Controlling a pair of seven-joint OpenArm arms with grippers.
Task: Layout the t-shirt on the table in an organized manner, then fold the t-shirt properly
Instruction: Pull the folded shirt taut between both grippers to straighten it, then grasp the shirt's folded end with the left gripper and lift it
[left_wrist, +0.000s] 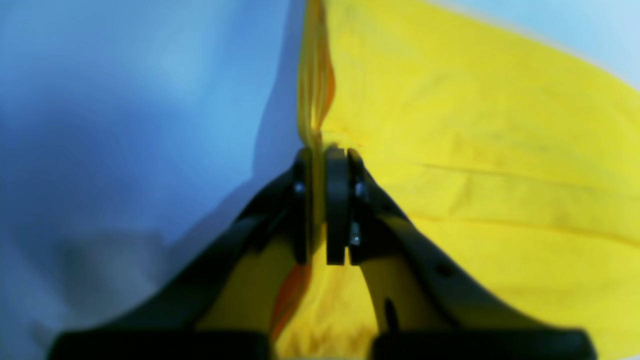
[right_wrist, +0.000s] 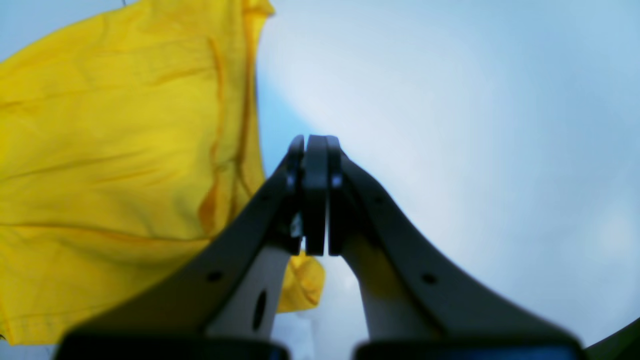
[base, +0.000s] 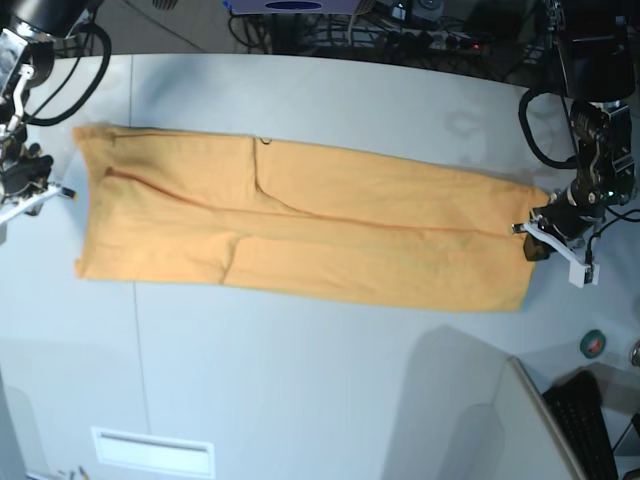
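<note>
The orange t-shirt lies on the white table as a long flat strip running left to right. My left gripper is at the strip's right end. In the left wrist view that gripper is shut on a raised edge of the t-shirt, with cloth pinched between the fingers. My right gripper sits just off the strip's left end. Seen from the right wrist, it is shut with nothing between the pads, and the t-shirt lies beside it.
A thin dark seam crosses the table on the left. A small round roll and a keyboard sit at the lower right on the table. Cables and equipment line the far edge.
</note>
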